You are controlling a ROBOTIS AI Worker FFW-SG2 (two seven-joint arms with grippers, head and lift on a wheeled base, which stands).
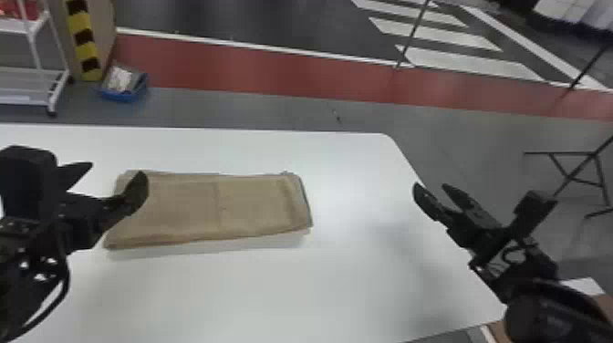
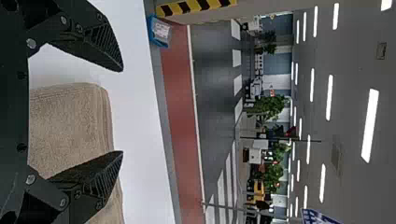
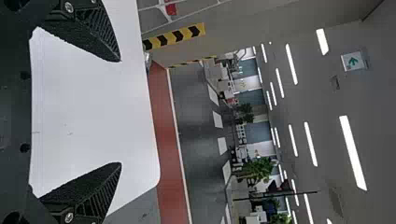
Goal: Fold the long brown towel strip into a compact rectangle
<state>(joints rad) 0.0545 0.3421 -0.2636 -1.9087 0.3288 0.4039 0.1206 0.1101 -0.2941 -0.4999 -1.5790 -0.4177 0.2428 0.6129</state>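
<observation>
At the far left, beyond the bench, a white metal rack on wheels (image 1: 34,54) stands on the floor. Nearer, the black two-fingered left gripper (image 1: 117,168) is at the left end of the towel, its jaws wide and holding nothing. The brown cloth towel strip (image 1: 191,210), folded into a flat, slightly skewed rectangle, lies on the smooth white bench (image 1: 346,283), a thin dark line along its right end. Well apart to the right, the black right gripper (image 1: 430,185) is at the bench's right edge, jaws wide and empty.
</observation>
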